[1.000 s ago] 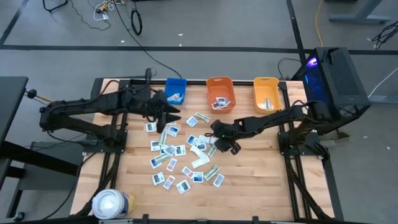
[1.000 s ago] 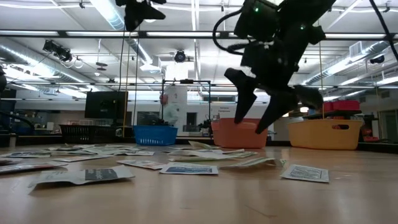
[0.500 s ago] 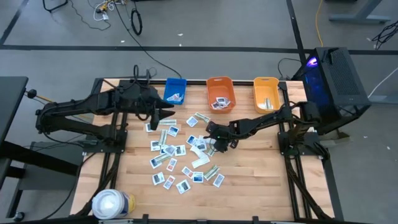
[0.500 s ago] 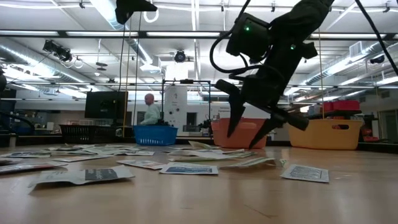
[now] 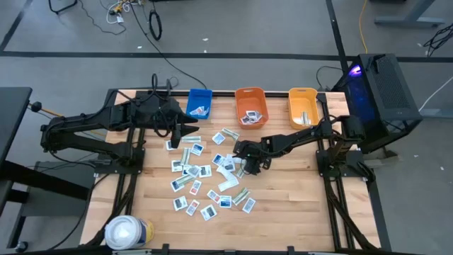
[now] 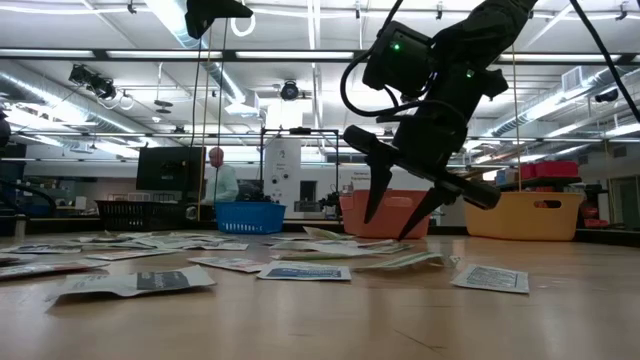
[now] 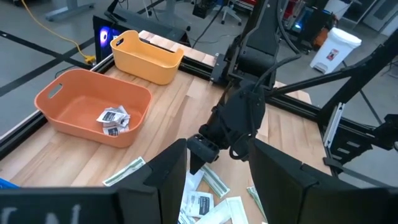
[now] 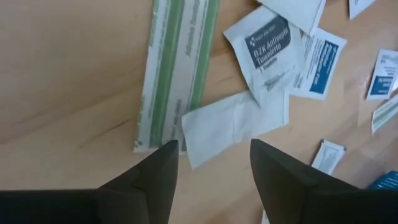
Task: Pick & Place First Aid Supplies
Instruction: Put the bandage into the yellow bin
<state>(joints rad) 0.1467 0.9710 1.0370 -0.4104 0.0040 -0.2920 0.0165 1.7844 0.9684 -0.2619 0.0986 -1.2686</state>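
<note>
Bench point(image 5: 283, 205) boards are being spanned by the right gripper's point(image 8: 211, 163) open fingers point(image 8: 155, 171), a white packet point(image 8: 233, 123) apparently lying between, seemingly untouched.

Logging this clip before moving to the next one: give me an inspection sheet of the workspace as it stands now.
Surface: wooden table, bare toward its near edge.
Job's things: packets scattered mid-table; a blank white packet beside a green strip; some packets already in the blue bin, orange bin and yellow bin.
Clutter: large white-lidded tub at the table's near left corner.
Grippers: right gripper low over the packets, fingers apart, holding nothing; left gripper raised near the blue bin, fingers apart, empty.
Cables: black loops on the floor beyond the table.
Surroundings: a person in the room behind.
</note>
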